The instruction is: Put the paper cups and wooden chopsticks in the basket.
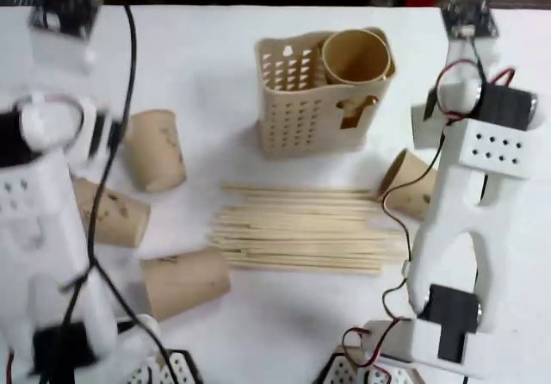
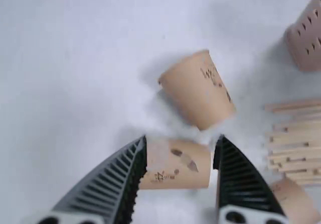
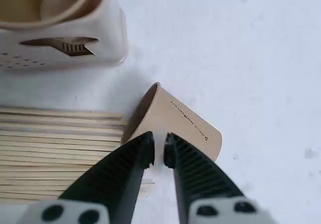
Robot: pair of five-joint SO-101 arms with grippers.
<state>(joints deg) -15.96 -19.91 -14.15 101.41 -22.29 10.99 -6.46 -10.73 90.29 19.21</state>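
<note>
Straddling toppled paper cup (image 2: 175,171) left of chopsticks (image 2: 296,133), left end effector (image 2: 181,143) spread | sink lower, centre, squeeze gently, avoid crushing | with right end effector (image 3: 159,138) nearly pressed together by right-side cup (image 3: 183,118) | aim for basket (image 1: 318,117), far centre

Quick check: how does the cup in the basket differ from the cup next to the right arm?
The basket cup stands mouth up inside the basket; the right cup lies on its side on the table. The basket cup is already stowed, while the right cup is still out beside the ends of the chopsticks, with its mouth turned toward them. Both look like the same plain tan paper cup.
</note>
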